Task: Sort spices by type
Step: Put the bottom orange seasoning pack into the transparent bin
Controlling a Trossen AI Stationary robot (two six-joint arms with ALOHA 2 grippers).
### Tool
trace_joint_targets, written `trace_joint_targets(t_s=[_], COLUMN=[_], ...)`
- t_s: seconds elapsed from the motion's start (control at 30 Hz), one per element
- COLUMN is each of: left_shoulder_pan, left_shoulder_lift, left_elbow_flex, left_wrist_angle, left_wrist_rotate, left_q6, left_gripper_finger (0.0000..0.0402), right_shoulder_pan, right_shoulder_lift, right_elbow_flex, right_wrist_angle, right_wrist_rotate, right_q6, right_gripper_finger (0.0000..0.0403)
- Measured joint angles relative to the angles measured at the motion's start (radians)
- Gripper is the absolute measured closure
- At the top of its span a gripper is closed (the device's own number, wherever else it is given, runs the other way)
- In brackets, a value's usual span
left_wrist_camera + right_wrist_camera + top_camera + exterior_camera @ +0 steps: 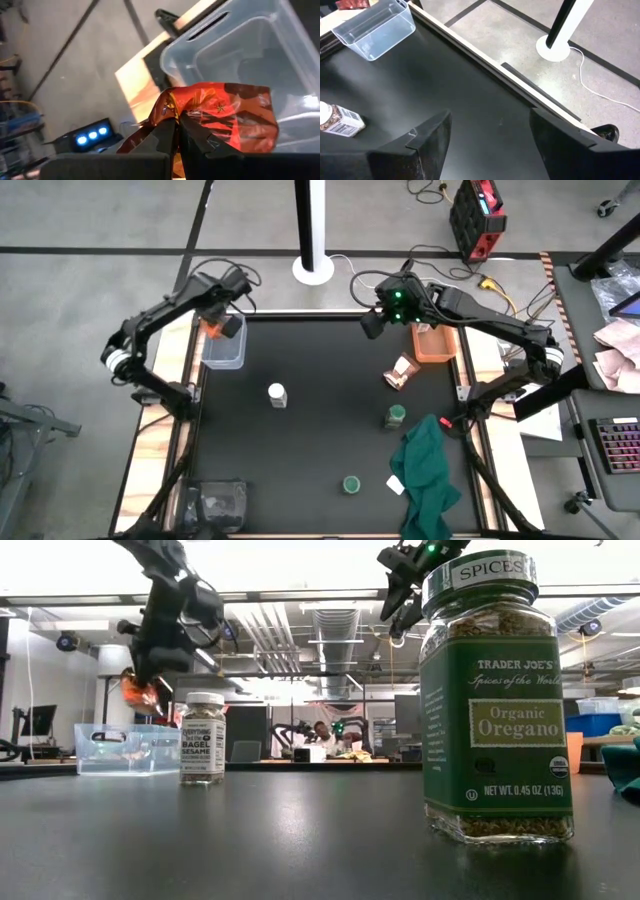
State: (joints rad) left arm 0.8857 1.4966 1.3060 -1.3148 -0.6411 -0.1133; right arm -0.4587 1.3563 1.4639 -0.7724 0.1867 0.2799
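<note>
My left gripper is shut on a crinkly orange foil packet and hovers over the clear plastic bin at the table's far left. The second foil packet lies on the black mat beside the orange bin. One white-capped clear jar stands mid-table; I see no second one. Two green-lidded jars stand toward the near right. My right gripper is open, raised over the far edge, touching nothing. My left gripper pinches the orange packet between its two shut fingers at one crumpled end. The packet is lifted clear and sticks out past the fingertips, above the clear bin's open top. In the low view it hangs at the gripper, above the bin.
A dark green cloth and a white paper scrap lie at the near right. Another clear bin sits at the near left corner. The oregano jar fills the low view's right; people show in the room behind.
</note>
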Motion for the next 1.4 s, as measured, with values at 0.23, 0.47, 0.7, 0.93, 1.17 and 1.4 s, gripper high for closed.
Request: trace_joint_targets(t_s=[0.23,0.47,0.7,0.93,1.17,1.4], left_shoulder_pan=[-0.004,-0.020,-0.020,-0.015,-0.015,-0.015], left_shoulder_lift=[0.062,0.100,0.115,0.121,0.121,0.121], left_elbow_flex=[0.000,-0.009,-0.009,-0.009,-0.009,-0.009], left_wrist_angle=[-0.002,0.002,-0.001,-0.001,-0.001,-0.001], left_wrist_rotate=[0.010,0.037,0.183,0.223,0.266,0.244], left_q6=[0.026,0.077,0.293,0.409,0.427,0.426], left_gripper_finger=[0.0401,0.0401,0.0401,0.0401,0.0383,0.0326], right_shoulder_pan=[0.000,0.000,0.000,0.000,0.000,0.000], right_shoulder_lift=[0.000,0.000,0.000,0.001,0.001,0.001], right_elbow_flex=[0.000,0.000,0.000,0.000,0.000,0.000], right_wrist_angle=[0.000,0.000,0.000,0.000,0.000,0.000], right_wrist_rotate=[0.000,0.000,0.000,0.000,0.000,0.000], right_q6=[0.000,0.001,0.001,0.001,0.001,0.001], right_gripper_finger=[0.0143,0.0157,0.0151,0.0131,0.0115,0.0104])
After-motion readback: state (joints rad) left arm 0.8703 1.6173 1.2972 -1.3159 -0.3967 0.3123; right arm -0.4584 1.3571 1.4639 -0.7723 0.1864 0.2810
